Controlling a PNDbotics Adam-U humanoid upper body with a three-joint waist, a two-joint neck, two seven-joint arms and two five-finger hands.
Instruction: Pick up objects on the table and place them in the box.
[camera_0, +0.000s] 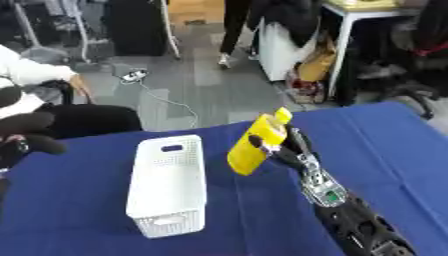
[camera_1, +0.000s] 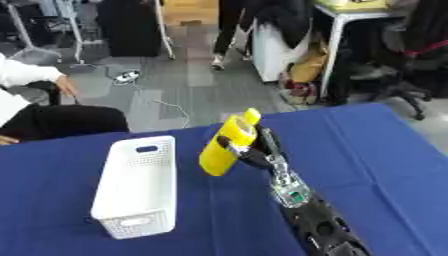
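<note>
While tilted above table, yellow bottle (camera_0: 256, 145) sits clasped in right hand (camera_0: 284, 148), beside white box (camera_0: 168, 185).

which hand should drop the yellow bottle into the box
The right hand. It already holds the yellow bottle, lifted off the blue table just right of the white box. A short move leftward would likely put it over the opening. The left hand shows only at the edge of the left eye view.

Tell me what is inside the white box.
The white box shows nothing inside; its near floor is hidden by the wall. The yellow bottle is outside, tilted, in the right hand.
</note>
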